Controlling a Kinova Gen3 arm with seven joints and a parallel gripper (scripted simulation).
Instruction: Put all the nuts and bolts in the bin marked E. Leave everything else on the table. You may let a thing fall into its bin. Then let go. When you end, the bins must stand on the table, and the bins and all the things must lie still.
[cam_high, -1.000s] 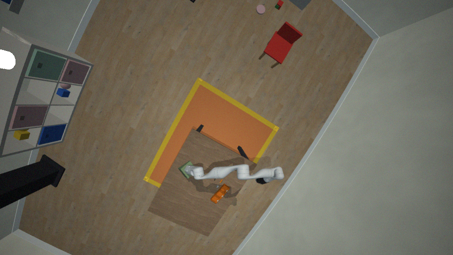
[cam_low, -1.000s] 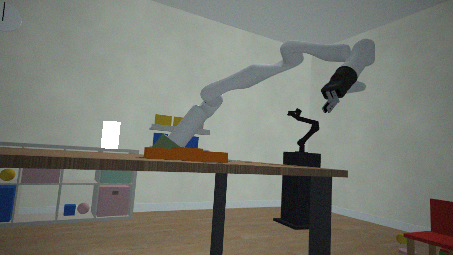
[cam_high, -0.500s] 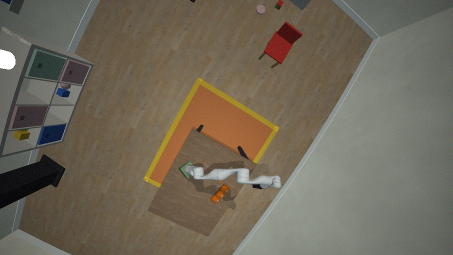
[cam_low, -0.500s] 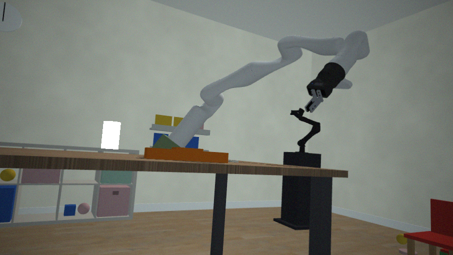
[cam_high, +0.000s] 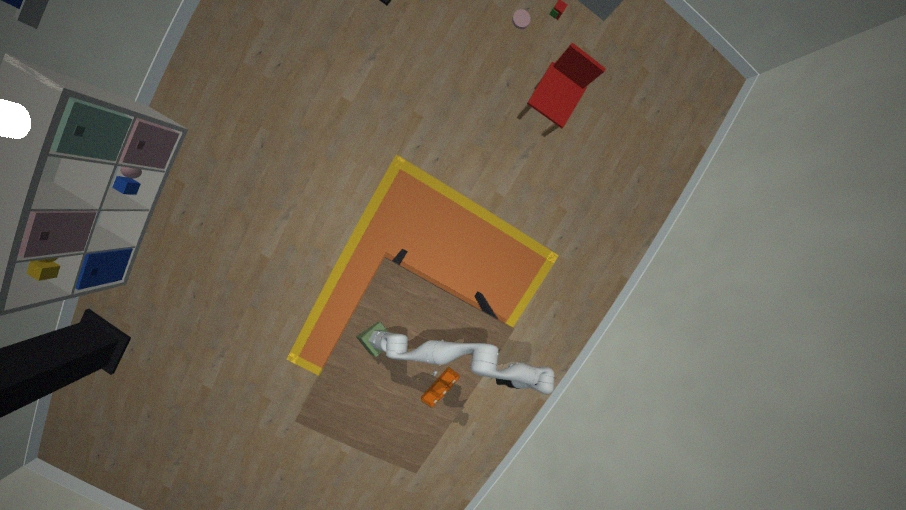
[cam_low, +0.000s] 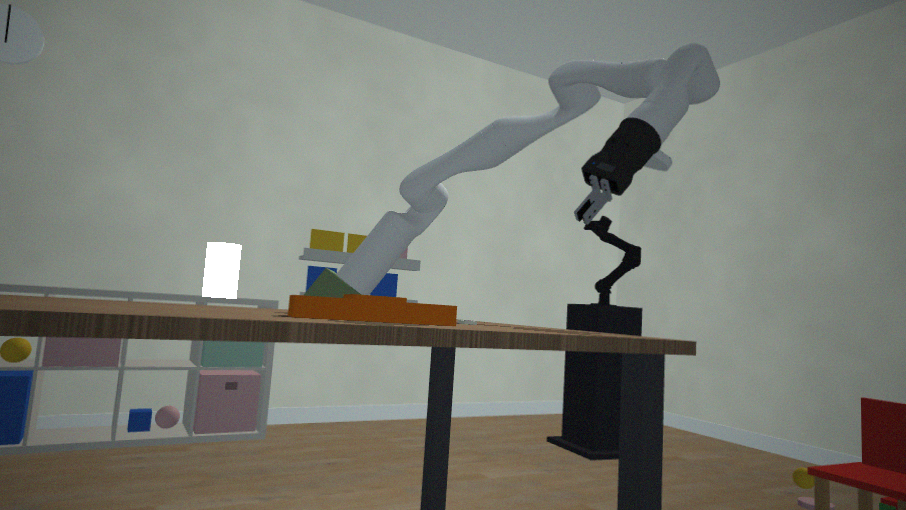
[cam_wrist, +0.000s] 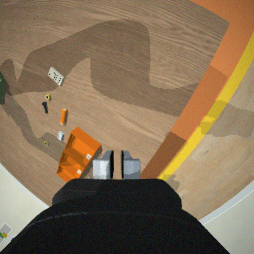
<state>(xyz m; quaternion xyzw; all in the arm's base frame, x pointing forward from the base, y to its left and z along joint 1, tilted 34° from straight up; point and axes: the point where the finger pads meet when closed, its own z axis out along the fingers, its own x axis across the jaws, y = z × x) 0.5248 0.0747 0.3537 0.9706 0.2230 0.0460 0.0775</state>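
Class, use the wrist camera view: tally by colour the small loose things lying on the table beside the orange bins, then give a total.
Pale pieces: 2
Yellowish pieces: 2
Dark piece: 1
Orange piece: 1
Total: 6
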